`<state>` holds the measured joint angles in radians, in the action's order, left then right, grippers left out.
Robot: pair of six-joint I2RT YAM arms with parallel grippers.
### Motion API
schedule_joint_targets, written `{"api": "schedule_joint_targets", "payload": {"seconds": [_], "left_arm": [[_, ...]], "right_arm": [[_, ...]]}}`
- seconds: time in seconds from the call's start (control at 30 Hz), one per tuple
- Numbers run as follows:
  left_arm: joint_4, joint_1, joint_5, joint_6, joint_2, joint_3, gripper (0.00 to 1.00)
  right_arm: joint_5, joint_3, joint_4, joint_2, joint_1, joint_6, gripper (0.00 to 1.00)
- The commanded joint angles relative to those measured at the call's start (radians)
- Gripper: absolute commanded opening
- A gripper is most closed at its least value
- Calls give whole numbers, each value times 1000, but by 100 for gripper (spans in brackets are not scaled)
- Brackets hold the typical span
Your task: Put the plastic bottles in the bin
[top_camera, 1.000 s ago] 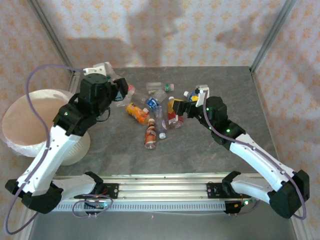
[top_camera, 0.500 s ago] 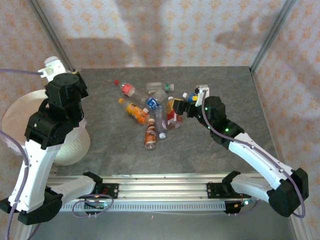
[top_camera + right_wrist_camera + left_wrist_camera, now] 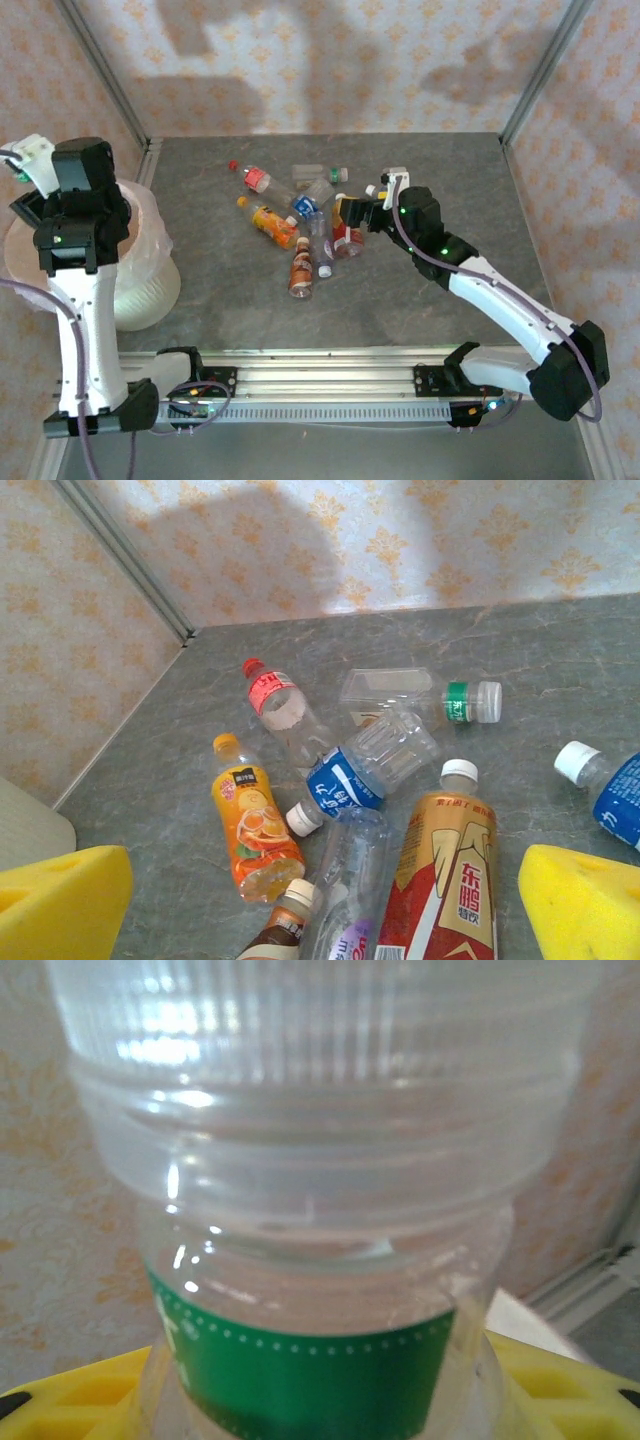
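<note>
Top external view: a grey stone-patterned bench (image 3: 230, 310) carries a loose heap of small clear plastic bottles near its middle. The bin (image 3: 150, 285), a wide round bucket lined with a white bag and pinkish inside, stands off the bench's left edge. The left claw (image 3: 22, 172) hangs above the bin, well apart from the heap.

Left wrist view: a clear ribbed bottle with a green label (image 3: 310, 1210) sits very close to the lens, pinched between the yellow pads (image 3: 70, 1390) of the left claw.

Right wrist view: the right claw (image 3: 350, 212) is spread wide and grips nothing, one yellow pad in each lower corner, just above the heap. Below it lie:
- a red-capped bottle (image 3: 280, 705)
- an empty clear bottle with a green band and white cap (image 3: 420, 695)
- a blue-labelled bottle (image 3: 360, 770)
- an orange juice bottle with an orange cap (image 3: 255, 825)
- a gold and red bottle with a white cap (image 3: 445, 880)
- a clear bottle (image 3: 345, 880) lying between those last two

A second blue-labelled bottle with a white cap (image 3: 605, 780) lies at the right edge.
</note>
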<state>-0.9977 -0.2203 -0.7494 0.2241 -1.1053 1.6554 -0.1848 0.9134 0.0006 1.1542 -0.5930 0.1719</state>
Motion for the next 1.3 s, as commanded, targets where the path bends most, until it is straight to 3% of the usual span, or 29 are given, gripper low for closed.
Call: {"api": "schedule_joint_targets", "payload": {"seconds": [0.0,0.17,0.33,0.53,0.63,0.87,1.0,1.13,1.27], "left_arm": [[-63,-137,168,46,-29,-63,61],[-30,-289,274,83,-49,-182,65],[-24,-374,308,118,-57,-246,67],[-9,-386,286,147,-55,-299,68],[-30,-388,262,173,-70,-290,74],[-55,-387,314,187,-68,-257,80],[-63,-387,451,192,-35,-222,85],[29,-387,734,192,37,-269,90],[42,-388,808,220,71,-258,96]], "right_arm": [[-19,45,17,6,-4,-2,99],[-18,47,9,7,-4,-2,99],[-16,39,7,8,-4,7,99],[-16,38,16,20,-4,8,99],[-14,42,11,25,-4,7,99],[-7,42,0,24,-5,7,99],[8,40,-8,25,-4,11,99],[28,41,-14,24,-5,20,99],[80,42,-26,24,-4,49,99]]}}
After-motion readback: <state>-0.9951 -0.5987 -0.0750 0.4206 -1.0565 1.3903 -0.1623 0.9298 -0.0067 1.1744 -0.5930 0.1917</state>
